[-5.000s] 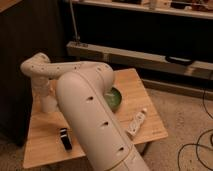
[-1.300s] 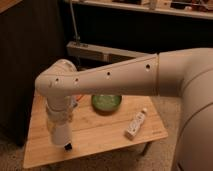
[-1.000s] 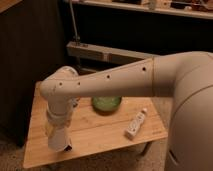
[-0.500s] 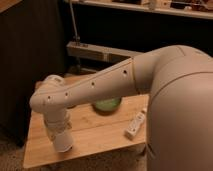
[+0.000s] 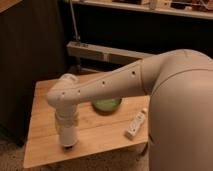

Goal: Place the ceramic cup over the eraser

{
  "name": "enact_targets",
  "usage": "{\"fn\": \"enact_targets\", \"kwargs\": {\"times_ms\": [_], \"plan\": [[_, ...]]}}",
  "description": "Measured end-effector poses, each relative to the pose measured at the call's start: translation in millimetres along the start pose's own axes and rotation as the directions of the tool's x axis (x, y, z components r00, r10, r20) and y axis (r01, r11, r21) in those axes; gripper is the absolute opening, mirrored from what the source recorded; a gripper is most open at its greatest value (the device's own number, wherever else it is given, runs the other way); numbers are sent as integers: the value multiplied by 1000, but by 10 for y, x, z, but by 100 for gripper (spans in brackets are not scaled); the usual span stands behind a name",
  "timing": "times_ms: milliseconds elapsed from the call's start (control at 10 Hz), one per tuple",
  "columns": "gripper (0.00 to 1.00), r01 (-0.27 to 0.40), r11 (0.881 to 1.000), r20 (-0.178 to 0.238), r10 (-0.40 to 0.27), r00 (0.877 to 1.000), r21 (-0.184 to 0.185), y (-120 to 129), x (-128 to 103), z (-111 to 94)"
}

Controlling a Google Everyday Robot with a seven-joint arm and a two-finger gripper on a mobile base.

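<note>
Wooden table (image 5: 107, 131) below, spanned by the big white arm (image 5: 150, 80). Green bowl (image 5: 106, 104) mid-table, partly behind the arm; white bottle-like object (image 5: 136, 124) lying near the right edge. Gripper (image 5: 67, 131) pointing down at the front left, apparently merged with the ceramic cup (image 5: 68, 137) above the tabletop. Eraser hidden.

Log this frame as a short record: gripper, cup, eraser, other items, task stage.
gripper: well above the front-left part of the wooden table, pointing down
cup: not clearly distinguishable from the white gripper
eraser: not visible; a dark edge shows under the gripper
other items: green bowl mid-table; white bottle at right
task stage: gripper open above the table; release not confirmed
</note>
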Motion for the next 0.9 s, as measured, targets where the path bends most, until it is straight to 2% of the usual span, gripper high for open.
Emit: {"fn": "enact_targets", "kwargs": {"times_ms": [100,300,900], "plan": [[80,-18,998,-7,18,1000,-66,-27,-38,131],[80,-40,992,-20,38,999,-119,-65,-76,270],[80,-40,992,-20,38,999,-122,-63,-77,273]]}}
